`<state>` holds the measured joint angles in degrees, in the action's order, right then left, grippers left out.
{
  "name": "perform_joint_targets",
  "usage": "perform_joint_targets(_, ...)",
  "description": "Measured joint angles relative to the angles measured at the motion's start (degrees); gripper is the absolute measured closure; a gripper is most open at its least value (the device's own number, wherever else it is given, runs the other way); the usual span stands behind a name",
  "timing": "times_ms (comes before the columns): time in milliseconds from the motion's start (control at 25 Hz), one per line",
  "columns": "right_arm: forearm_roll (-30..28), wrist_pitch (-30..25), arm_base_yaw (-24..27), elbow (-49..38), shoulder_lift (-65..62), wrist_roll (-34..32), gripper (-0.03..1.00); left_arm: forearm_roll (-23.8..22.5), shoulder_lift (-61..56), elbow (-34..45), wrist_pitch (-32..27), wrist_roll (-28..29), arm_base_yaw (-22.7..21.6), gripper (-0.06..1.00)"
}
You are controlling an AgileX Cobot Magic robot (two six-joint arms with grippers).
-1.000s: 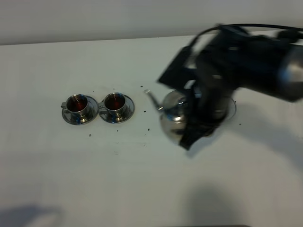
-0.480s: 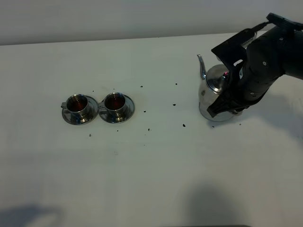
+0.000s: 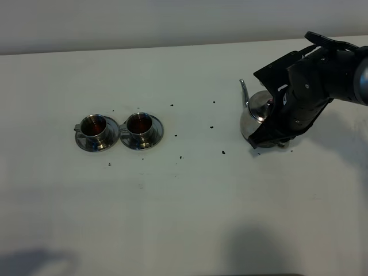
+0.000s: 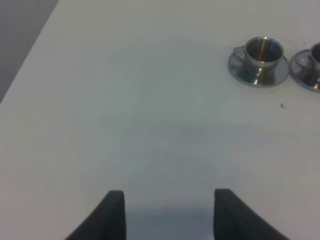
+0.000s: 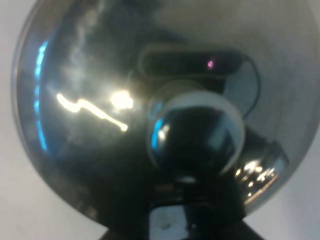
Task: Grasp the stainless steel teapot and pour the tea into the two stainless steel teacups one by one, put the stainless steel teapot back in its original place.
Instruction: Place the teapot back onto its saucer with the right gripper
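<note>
The stainless steel teapot (image 3: 256, 112) is upright at the right of the white table, its thin spout pointing toward the back left. My right gripper (image 3: 277, 119) comes down on the side away from the spout and is shut on its handle. The right wrist view is filled by the domed lid (image 5: 95, 105) and its knob (image 5: 195, 135). The two stainless steel teacups (image 3: 94, 127) (image 3: 140, 125) stand side by side on their saucers at the left, both with dark tea inside. My left gripper (image 4: 169, 212) hangs open over bare table, well short of the nearer teacup (image 4: 262, 52).
Small dark specks (image 3: 223, 152) are scattered over the table (image 3: 184, 218) between the cups and the teapot. The table's far edge runs just behind the teapot. The right arm's bulk covers the teapot's handle side.
The right gripper has carried the teapot from the table's middle, where it was tilted, to the right and brought it upright. Over the last half second it sank slightly. Cups and left gripper are unmoved.
</note>
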<state>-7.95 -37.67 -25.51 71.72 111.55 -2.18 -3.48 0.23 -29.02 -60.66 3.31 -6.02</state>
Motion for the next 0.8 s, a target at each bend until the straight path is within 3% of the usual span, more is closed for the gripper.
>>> perform_joint_targets(800,-2.12,-4.33,0.06,1.99,1.11,-1.74,0.79,0.00,0.00,0.00,0.00,-0.08,0.00,0.51)
